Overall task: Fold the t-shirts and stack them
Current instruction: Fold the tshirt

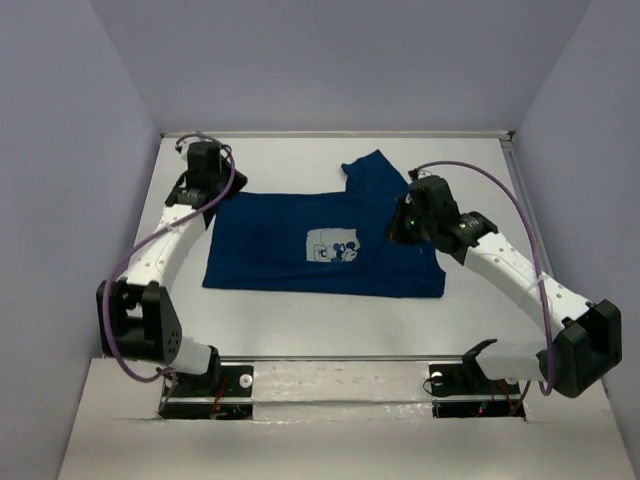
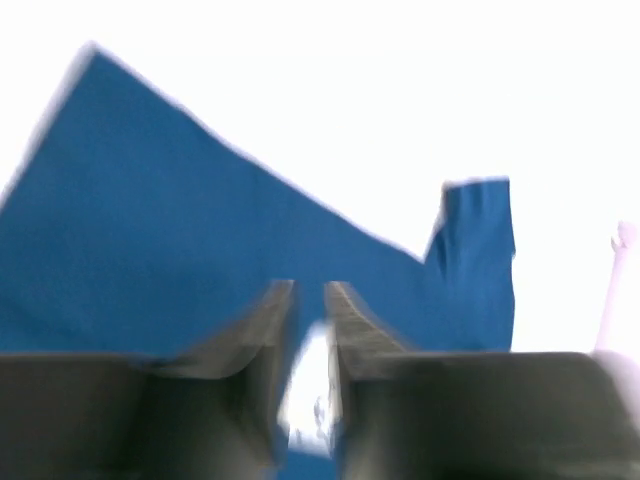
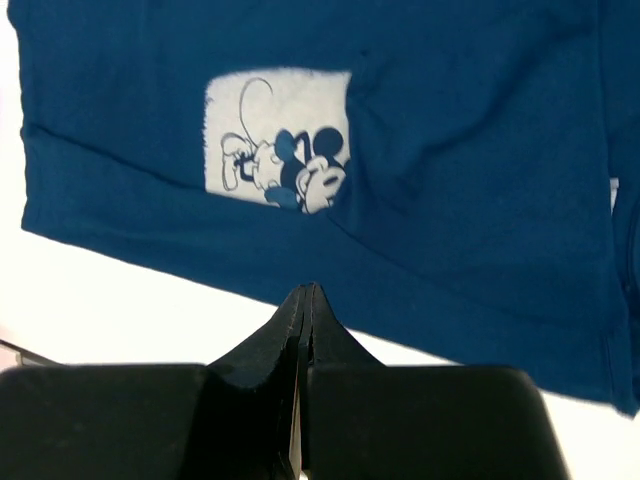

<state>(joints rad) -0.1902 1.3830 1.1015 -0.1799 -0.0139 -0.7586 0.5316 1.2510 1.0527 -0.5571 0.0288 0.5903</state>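
Right gripper (image 3: 308,295) closed, empty, over t-shirt (image 3: 450,150); left gripper (image 2: 309,292) slightly ajar.

No readable text, brand, number or label is noted in any view. On the t-shirt (image 3: 480,150), a pale square print (image 3: 277,140) is recorded: a cartoon mouse only, no lettering made out.
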